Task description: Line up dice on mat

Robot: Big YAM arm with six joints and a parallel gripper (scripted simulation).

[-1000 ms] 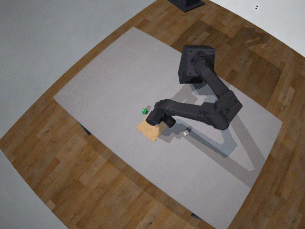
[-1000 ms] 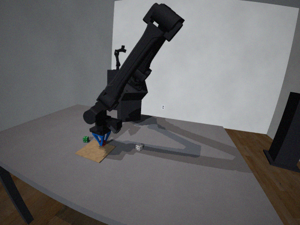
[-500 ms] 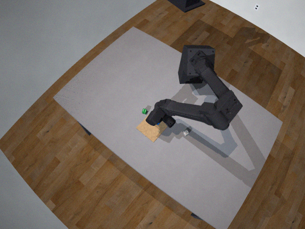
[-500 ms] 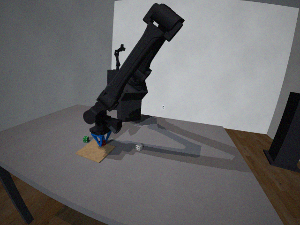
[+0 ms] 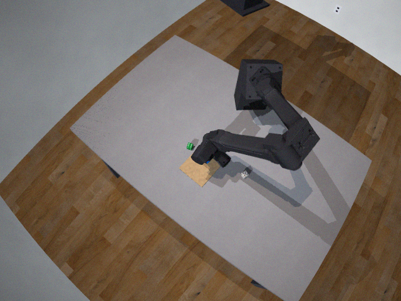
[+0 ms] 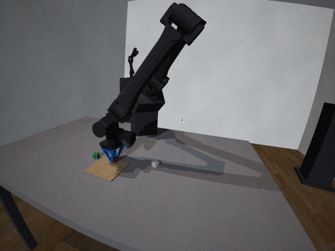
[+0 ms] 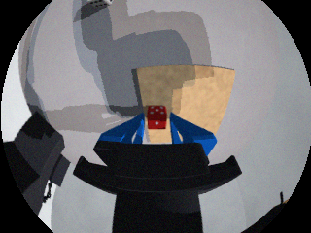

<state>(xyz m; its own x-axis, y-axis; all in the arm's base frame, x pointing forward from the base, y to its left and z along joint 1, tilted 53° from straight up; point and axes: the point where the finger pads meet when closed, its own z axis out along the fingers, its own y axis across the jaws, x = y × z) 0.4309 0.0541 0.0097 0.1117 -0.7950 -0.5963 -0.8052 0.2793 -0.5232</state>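
A tan mat (image 5: 198, 170) lies flat on the grey table; it also shows in the side view (image 6: 105, 168) and the wrist view (image 7: 194, 93). A red die (image 7: 155, 116) (image 6: 115, 159) rests on the mat's edge nearest the robot's base. My gripper (image 7: 156, 116) with blue fingers stands over the die, with the fingers open on either side of it and a small gap showing. A green die (image 5: 190, 146) (image 6: 95, 155) sits on the table just beyond the mat's far corner. A white die (image 5: 244, 174) (image 6: 155, 163) sits on the table to the mat's right.
The robot's dark base block (image 5: 257, 84) stands at the back of the table. The arm reaches low over the mat's back edge and casts broad shadows. A dark stand (image 6: 317, 151) is on the floor to the right, off the table.
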